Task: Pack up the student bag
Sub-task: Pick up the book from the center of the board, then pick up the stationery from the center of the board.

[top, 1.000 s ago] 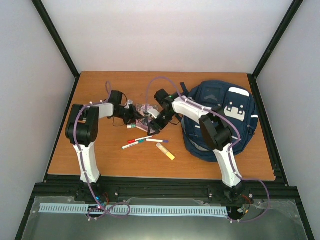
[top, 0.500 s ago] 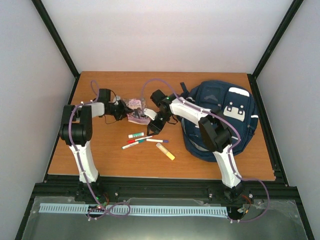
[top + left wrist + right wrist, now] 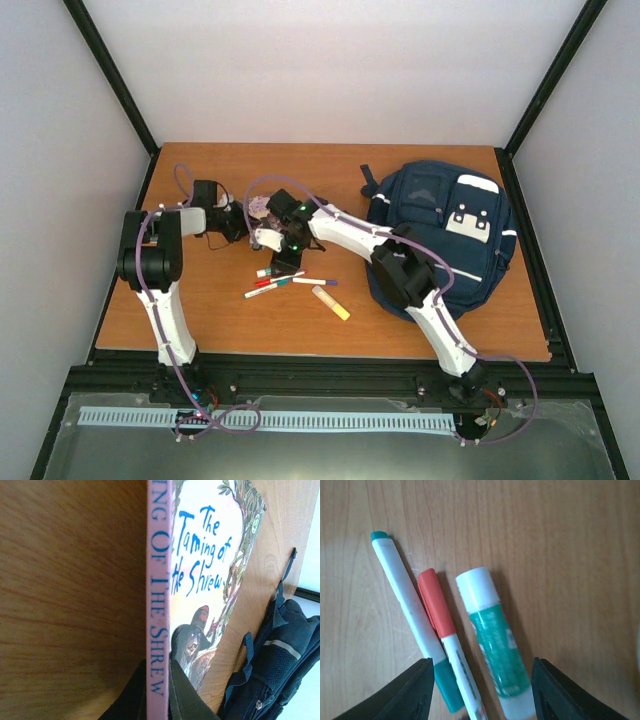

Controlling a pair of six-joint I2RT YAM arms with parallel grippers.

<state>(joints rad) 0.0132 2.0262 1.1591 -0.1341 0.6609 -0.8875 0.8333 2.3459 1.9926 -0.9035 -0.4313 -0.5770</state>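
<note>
**Book pinched on the left, markers under the right**

Student bag [image 3: 445,232] lies flat on the right side of the table [image 3: 200,320], its front pockets and white patches facing up and a dark strap trailing off its far left corner. It is well apart from the loose items in the middle of the table.

The left gripper [image 3: 159,700] is closed tight on a book [image 3: 200,555], one dark finger on each side of the pink spine. The cover reads "The Taming of the Shrew". In the left wrist view the bag shows just beyond the book's far edge. From above, the book sits between the two grippers, near the table's centre.

The right arm reaches leftward, away from the bag, and the right gripper [image 3: 482,692] hangs over a small cluster of stationery. Its jaws stand apart and grip nothing. Between its fingers [image 3: 400,697] lie a teal marker [image 3: 405,605], a red marker [image 3: 437,605] and a glue stick [image 3: 492,645], side by side on the wood. Whether the fingertips touch the table cannot be told.

Slightly nearer the arm bases lie a purple marker [image 3: 315,281] and a yellow stick [image 3: 331,302].
</note>
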